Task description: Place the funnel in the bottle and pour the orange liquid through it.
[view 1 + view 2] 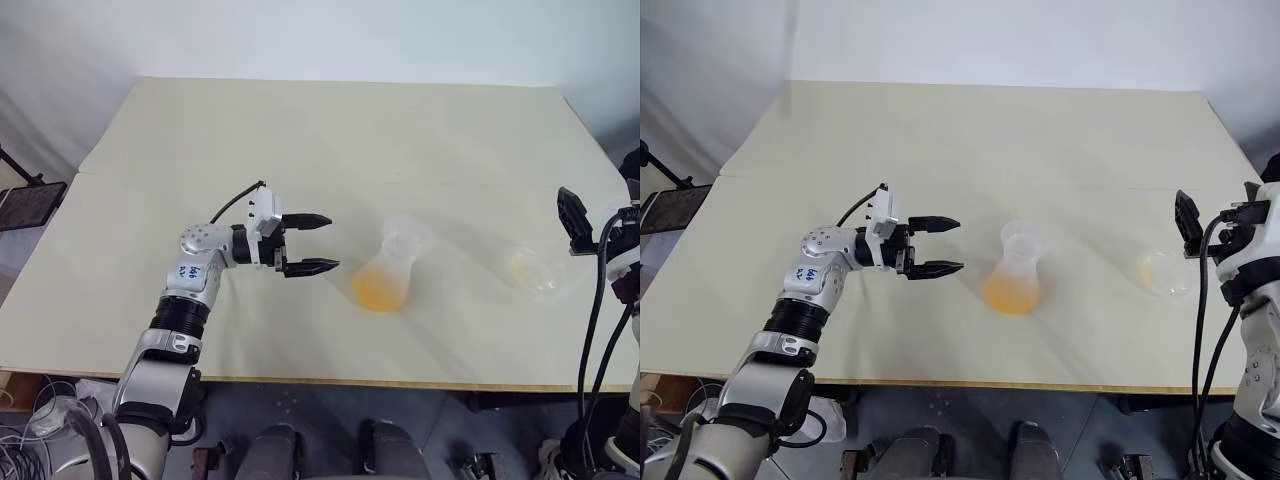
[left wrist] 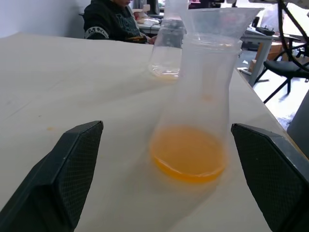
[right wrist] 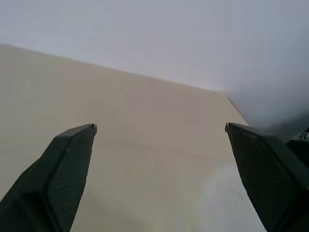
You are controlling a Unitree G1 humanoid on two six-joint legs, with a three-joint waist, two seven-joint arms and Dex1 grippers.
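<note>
The clear flask-shaped bottle [image 1: 392,262] stands upright near the middle of the table. The funnel [image 1: 407,236] sits in its neck. The orange liquid [image 1: 380,290] pools in the bottle's base. My left gripper [image 1: 328,243] is open, held level and pointing at the bottle from its left, a short gap away; in the left wrist view the bottle [image 2: 195,106] stands between and beyond the fingers. My right gripper [image 3: 161,128] is open and empty, raised at the table's right edge, with one finger [image 1: 572,215] showing beside a rounder clear vessel [image 1: 535,270].
The rounder vessel rests on the table [image 1: 300,140] to the right of the bottle, with a faint yellow trace inside. Behind the table edge in the left wrist view sit a person [image 2: 113,21] and office chairs. A black stand [image 1: 25,200] is off the table's left side.
</note>
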